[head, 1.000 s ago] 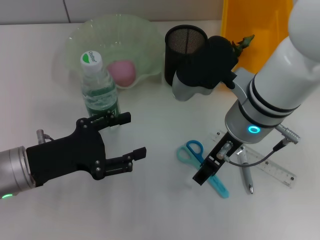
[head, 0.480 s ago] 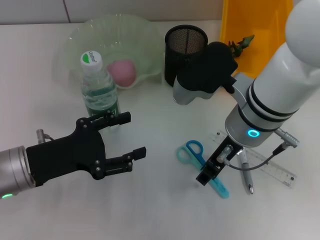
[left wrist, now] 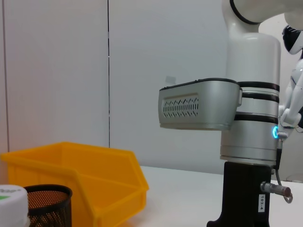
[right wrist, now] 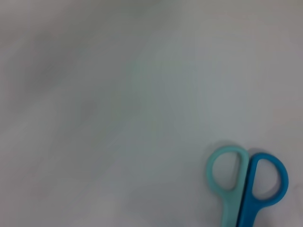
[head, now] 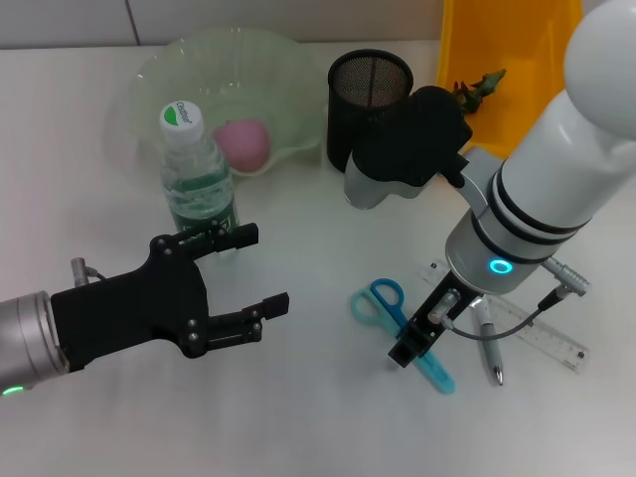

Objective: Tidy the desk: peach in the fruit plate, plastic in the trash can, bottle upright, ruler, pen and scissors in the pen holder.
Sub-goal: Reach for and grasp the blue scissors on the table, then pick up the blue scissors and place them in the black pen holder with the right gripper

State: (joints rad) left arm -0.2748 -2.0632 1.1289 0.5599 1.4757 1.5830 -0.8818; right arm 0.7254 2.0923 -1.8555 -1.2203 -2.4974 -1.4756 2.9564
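Right tool (head: 409, 348) low over scissors (head: 402, 320), its state unclear, scissors closed, teal and blue handles, left tool (head: 248, 273) spread wide

Head view high, looking down; left wrist low, level; right wrist close above, sharing scissors (right wrist: 246, 182).

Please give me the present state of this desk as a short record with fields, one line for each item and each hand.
peach: lying in the green fruit plate
bottle: upright, in front of the plate
pen holder: black mesh, nothing seen inside
scissors: flat on the desk, closed
ruler: flat on the desk, right of the scissors
pen: lying across the ruler
yellow bin: right of the pen holder
left hand: open, holds nothing, near the bottle
right hand: low over the scissors blades
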